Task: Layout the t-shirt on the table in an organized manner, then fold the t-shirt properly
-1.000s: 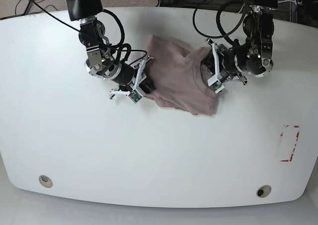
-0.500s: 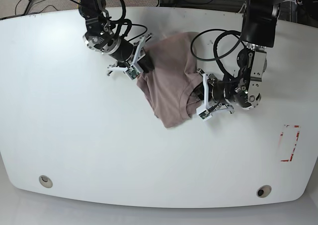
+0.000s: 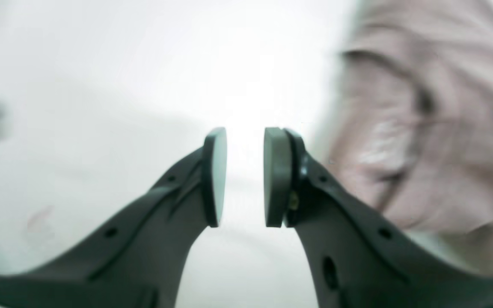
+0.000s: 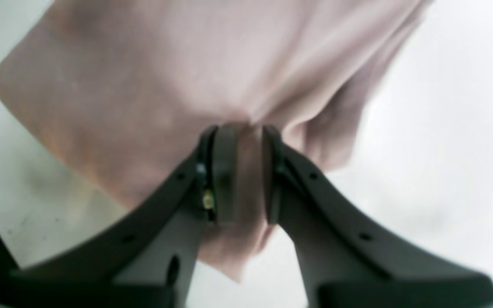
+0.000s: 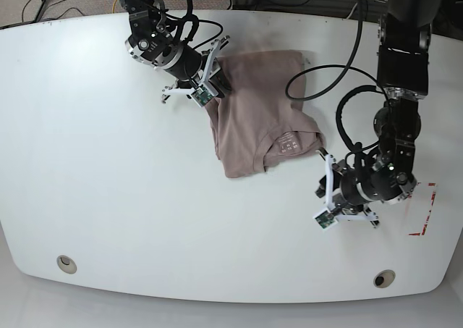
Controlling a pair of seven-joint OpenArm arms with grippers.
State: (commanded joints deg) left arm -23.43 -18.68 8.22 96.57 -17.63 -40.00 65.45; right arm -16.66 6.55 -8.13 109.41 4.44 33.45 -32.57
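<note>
The mauve t-shirt lies bunched on the white table, its inner label facing up near its right side. My right gripper is at the shirt's upper left edge. In the right wrist view the right gripper is shut on a fold of the t-shirt, and cloth hangs out below the pads. My left gripper is off the cloth, to the lower right of the shirt. The left wrist view shows the left gripper slightly open with nothing between its pads and the t-shirt blurred at the right.
A red tape rectangle is marked near the table's right edge. Two round grommet holes sit near the front edge. Black cables loop from both arms over the far side of the table.
The left gripper has let go of the shirt and moved down and right, away from it. The right gripper has carried its edge of the shirt toward the far side.
</note>
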